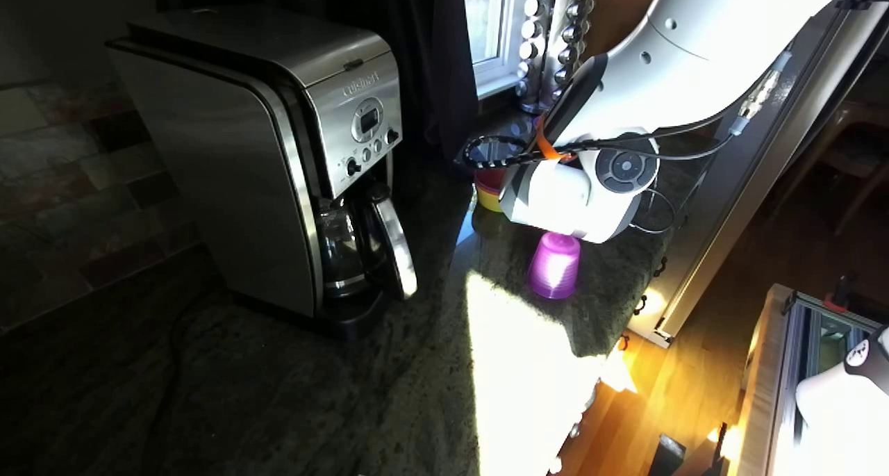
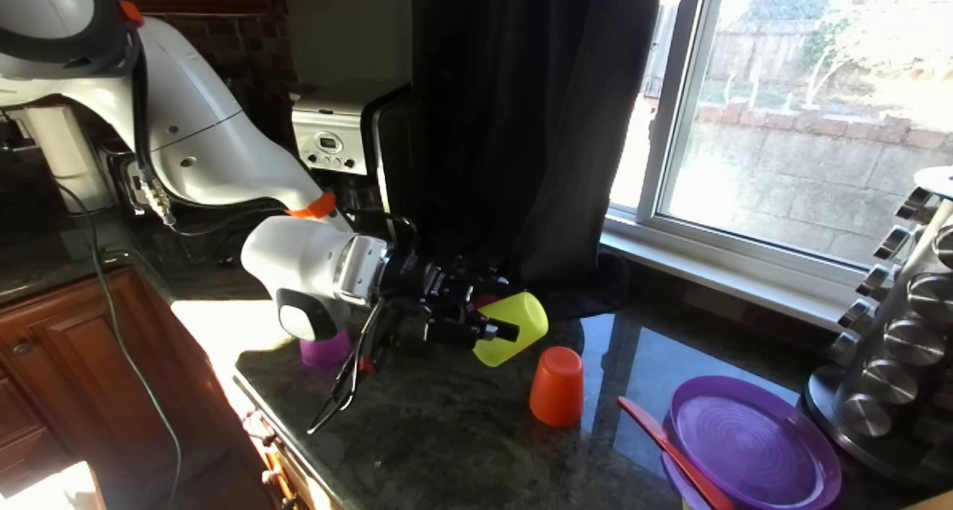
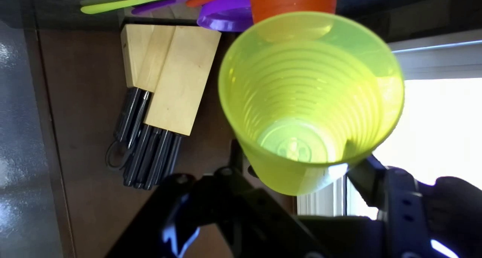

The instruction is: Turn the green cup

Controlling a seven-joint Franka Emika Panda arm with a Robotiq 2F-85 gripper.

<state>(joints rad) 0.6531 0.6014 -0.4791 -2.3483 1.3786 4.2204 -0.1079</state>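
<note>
Cups number three: one lime-green cup (image 3: 301, 99), one orange cup (image 2: 557, 391) and one purple cup (image 1: 555, 267). The orange and purple cups stand mouth-down on the tabletop (image 2: 447, 435), well apart. Also counted: one lime-green knife (image 3: 135, 2), one purple utensil (image 3: 169, 2), one orange-red knife (image 2: 674, 452) across the edge of a purple plate (image 2: 752, 443), one wooden knife block (image 3: 173, 77), one coffee maker (image 1: 257, 170) and one spice rack (image 1: 552, 52). One red-and-yellow vessel (image 1: 489, 201) is partly hidden behind the arm (image 1: 701, 52).

The tabletop is dark, mottled and glossy, with a strong sunlit patch (image 1: 528, 379). A dark curtain (image 2: 521, 123) hangs beside a window (image 2: 804, 153); wood-fronted cabinets (image 2: 82, 346) are visible below.

The tool (image 2: 505, 307) pinches the lime-green cup from opposite sides. The cup appears clear of the tabletop, near the orange cup. Its mouth faces the wrist camera and its base points away. In an exterior view its long axis is tilted, lower left to upper right, base end to the right.
</note>
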